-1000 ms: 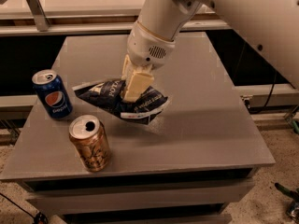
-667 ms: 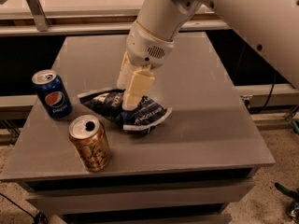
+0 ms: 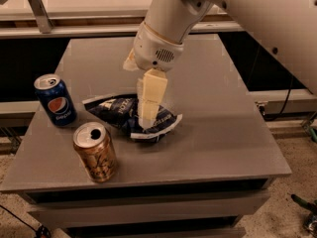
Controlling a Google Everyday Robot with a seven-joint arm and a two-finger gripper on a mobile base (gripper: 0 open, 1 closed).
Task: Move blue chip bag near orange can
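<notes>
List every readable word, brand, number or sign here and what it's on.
Little text reads cleanly.
Blue aluminium drink can: round red-white-blue logo; white wordmark below it reads 'pepsi'.
Crumpled dark navy foil chip bag: white lettering, too blurred to read.
Copper-orange drink can: dark scroll pattern, no legible text.
Cream-coloured gripper, above the bag: no markings seen.

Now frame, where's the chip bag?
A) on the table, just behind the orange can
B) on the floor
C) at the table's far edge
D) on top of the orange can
A. The chip bag lies mid-table, just behind the orange can and picture-right of the blue can, with the pincer above its middle.
</notes>
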